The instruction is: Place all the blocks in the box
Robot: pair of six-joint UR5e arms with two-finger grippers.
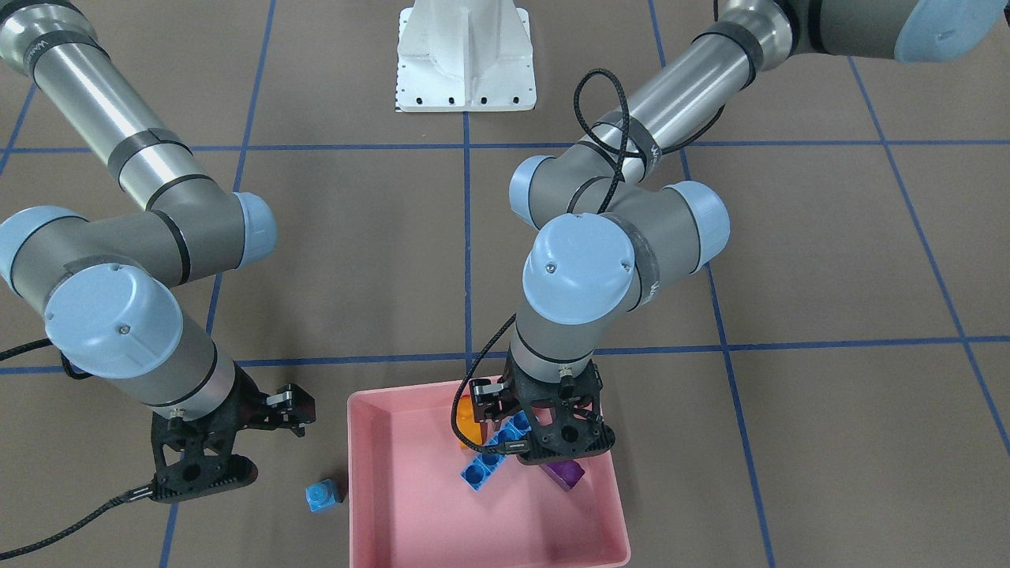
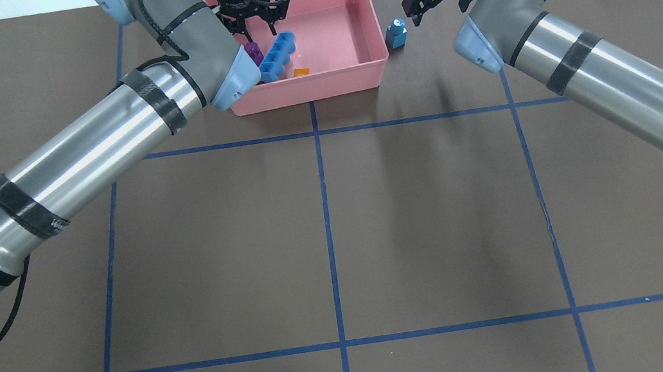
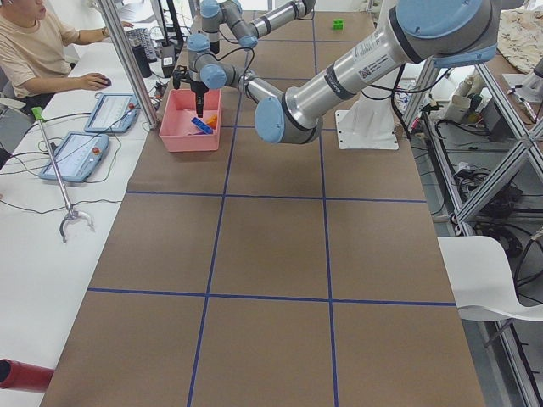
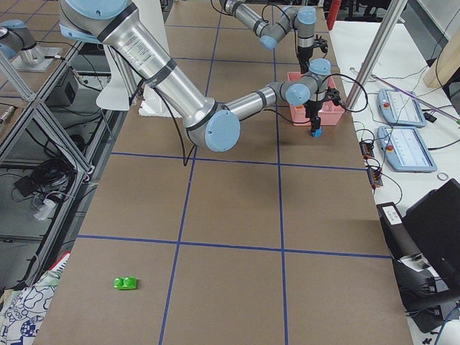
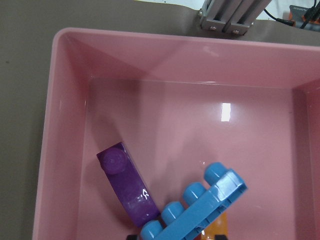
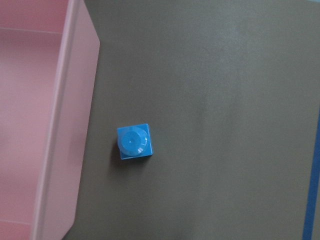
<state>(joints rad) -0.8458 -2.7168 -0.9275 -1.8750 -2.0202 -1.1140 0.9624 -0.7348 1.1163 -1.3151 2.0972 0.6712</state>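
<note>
Hanging left gripper (image 2: 256, 25): was above the box (image 2: 318, 87), fingers apart, empty.
Box: held the purple block (image 2: 253, 51), long blue block (image 2: 277, 56) and orange block (image 2: 301, 72).
Tiny blue cube (image 2: 396, 34): sat on the table (image 2: 339, 243) just beside the box.
Right gripper (image 2: 440, 2): hung near that cube, fingers apart, empty.

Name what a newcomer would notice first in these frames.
The pink box at the operators' edge of the table stands out. The long blue brick, purple brick and orange brick are clustered inside it under the left tool. Next, the tiny blue cube sits on the table just outside the box wall. The green block lies alone, far off near the table's right end.
</note>
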